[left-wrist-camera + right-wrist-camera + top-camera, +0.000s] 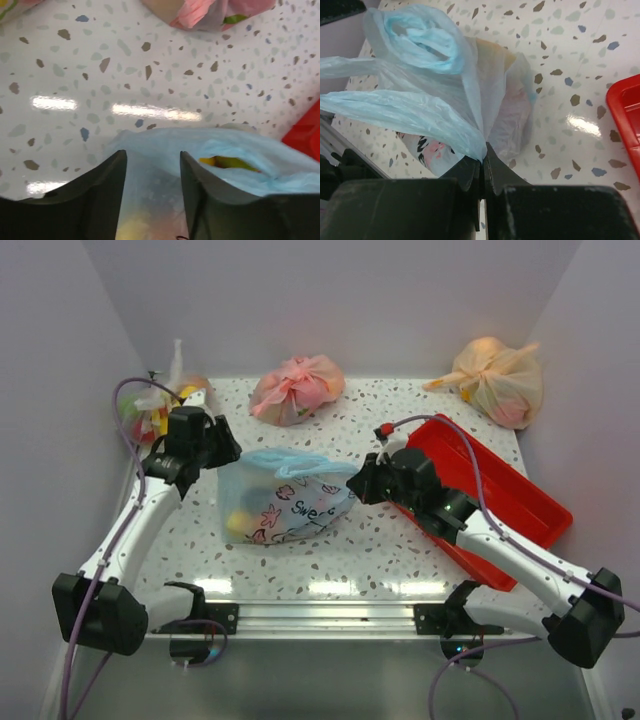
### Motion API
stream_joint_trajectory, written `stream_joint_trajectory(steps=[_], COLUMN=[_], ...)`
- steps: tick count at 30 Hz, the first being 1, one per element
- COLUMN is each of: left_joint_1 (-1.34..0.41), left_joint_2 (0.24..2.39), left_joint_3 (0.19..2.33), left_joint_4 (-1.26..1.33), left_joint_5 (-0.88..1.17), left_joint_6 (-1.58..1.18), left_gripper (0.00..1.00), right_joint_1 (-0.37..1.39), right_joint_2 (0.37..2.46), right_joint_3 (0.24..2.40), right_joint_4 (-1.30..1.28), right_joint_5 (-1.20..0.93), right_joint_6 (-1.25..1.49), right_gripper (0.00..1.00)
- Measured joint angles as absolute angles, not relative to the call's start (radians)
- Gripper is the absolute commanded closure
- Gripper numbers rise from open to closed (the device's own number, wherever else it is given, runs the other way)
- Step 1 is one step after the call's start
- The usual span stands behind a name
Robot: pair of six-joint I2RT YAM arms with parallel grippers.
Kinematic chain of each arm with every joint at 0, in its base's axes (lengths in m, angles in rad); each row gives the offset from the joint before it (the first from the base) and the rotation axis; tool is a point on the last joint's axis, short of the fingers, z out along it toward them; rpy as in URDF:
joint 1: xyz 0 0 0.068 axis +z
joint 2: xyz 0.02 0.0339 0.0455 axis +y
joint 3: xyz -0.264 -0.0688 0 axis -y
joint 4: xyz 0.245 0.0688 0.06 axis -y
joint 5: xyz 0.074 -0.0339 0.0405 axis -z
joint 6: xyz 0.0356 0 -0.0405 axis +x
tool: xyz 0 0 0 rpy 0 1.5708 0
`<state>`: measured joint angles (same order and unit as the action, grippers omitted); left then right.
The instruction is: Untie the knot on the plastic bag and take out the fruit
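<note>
White arms point(130, 530), black fingers point(75, 210), purple cables point(117, 410)

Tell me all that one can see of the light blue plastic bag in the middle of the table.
The light blue bag is thin, see-through plastic with a pink and dark print. It lies slumped on the speckled table, and yellow fruit shows through it. Its loop handles are crumpled on top. The right pincer is shut on a fold of it; the left pincer stands open at its other edge.
</note>
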<state>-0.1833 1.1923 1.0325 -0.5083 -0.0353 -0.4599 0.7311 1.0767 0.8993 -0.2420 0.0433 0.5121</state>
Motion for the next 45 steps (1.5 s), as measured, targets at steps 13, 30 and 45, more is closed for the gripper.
stream_joint_trajectory(steps=[13,30,45], left_joint_1=[-0.442,-0.468,-0.476], left_joint_2=[1.000,1.052,1.055], left_joint_3=[0.923,0.820,0.785], left_joint_4=[-0.472,-0.315,-0.411], left_joint_5=[-0.024,-0.141,-0.238], left_joint_6=[-0.672,-0.960,-0.894], left_gripper=[0.00,0.03,1.00], right_joint_1=[0.856,0.891,0.877], right_joint_2=[1.110,1.110,1.055], right_joint_3=[0.715,0.626,0.624], right_joint_4=[0.040,0.144,0.059], right_joint_5=[0.115,0.118,0.266], right_joint_6=[0.657,0.688,0.675], right_gripper=[1.00,1.00,1.00])
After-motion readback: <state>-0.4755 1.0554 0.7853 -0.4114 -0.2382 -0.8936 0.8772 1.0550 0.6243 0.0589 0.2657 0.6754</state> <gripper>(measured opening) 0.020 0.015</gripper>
